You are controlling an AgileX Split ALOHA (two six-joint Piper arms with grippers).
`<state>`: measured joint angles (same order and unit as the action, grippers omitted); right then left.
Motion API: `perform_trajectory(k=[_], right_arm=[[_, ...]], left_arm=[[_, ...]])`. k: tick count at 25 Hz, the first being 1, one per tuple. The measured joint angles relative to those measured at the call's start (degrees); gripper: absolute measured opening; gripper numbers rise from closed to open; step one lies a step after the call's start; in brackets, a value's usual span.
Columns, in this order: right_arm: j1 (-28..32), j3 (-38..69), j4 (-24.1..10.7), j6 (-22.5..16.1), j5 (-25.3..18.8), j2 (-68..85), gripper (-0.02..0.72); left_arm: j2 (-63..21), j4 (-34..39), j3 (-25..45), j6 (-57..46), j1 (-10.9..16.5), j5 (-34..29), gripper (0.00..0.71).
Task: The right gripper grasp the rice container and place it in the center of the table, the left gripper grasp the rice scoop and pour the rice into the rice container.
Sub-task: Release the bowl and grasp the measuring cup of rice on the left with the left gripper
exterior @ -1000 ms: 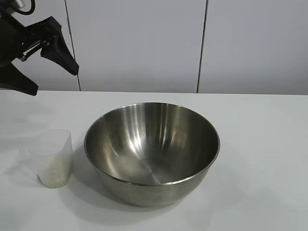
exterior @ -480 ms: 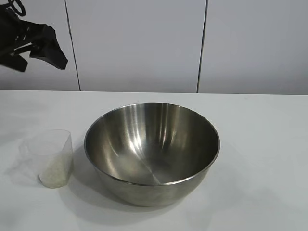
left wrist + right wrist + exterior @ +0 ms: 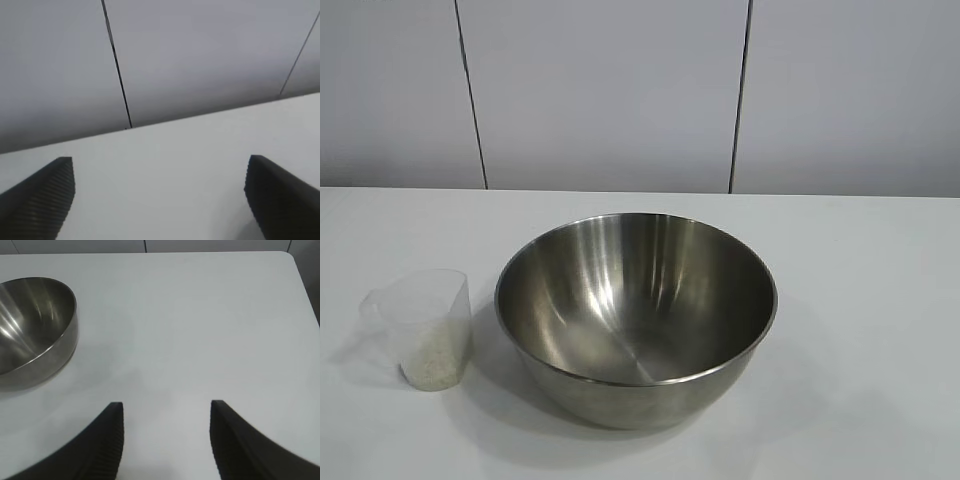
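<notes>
The rice container (image 3: 636, 318), a big shiny steel bowl, stands upright in the middle of the table (image 3: 865, 300), and I see no grains inside it. Just left of it stands the rice scoop (image 3: 420, 325), a clear plastic cup with white rice (image 3: 432, 364) in its lower part. Neither arm shows in the exterior view. In the left wrist view the left gripper (image 3: 160, 160) is wide open over bare table (image 3: 175, 200), holding nothing. The right gripper (image 3: 166, 404) is open and empty above the table, well apart from the rice container (image 3: 35, 330).
A grey panelled wall (image 3: 610, 90) with dark vertical seams rises behind the table's far edge. In the right wrist view the table's rounded corner (image 3: 287, 257) and side edge lie off beyond the right gripper.
The left gripper, at the upper left of the exterior view a second ago, has moved up and left out of that view. The bowl and the cup have not moved.
</notes>
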<state>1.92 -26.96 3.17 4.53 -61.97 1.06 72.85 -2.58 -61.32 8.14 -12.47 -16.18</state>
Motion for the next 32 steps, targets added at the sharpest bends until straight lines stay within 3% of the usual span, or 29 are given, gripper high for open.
perform_trajectory(k=[3, 6, 12, 16, 20, 29, 32], right_arm=[[0.0, 0.0, 0.0, 0.0, 0.0, 0.0, 0.356], [0.0, 0.0, 0.0, 0.0, 0.0, 0.0, 0.356], [0.0, 0.0, 0.0, 0.0, 0.05, 0.0, 0.356], [0.0, 0.0, 0.0, 0.0, 0.01, 0.0, 0.356], [0.0, 0.0, 0.0, 0.0, 0.01, 0.0, 0.356], [0.0, 0.0, 0.0, 0.0, 0.01, 0.0, 0.356], [0.0, 0.0, 0.0, 0.0, 0.01, 0.0, 0.356]], left_arm=[[-7.63, 9.31, 5.69, -9.41, -3.44, 2.86, 0.663], [-14.41, 13.88, 16.02, -16.95, -5.51, 8.14, 0.663], [-20.11, 20.11, 38.5, -19.93, -5.84, 26.0, 0.663], [-17.83, 26.71, 47.43, -18.31, -5.84, 37.82, 0.659], [-11.22, 27.35, 49.92, -17.76, -4.52, 40.25, 0.659], [7.53, 27.42, 49.91, -17.85, 3.99, 51.62, 0.659], [11.49, 27.37, 49.91, -17.91, 5.5, 53.19, 0.659]])
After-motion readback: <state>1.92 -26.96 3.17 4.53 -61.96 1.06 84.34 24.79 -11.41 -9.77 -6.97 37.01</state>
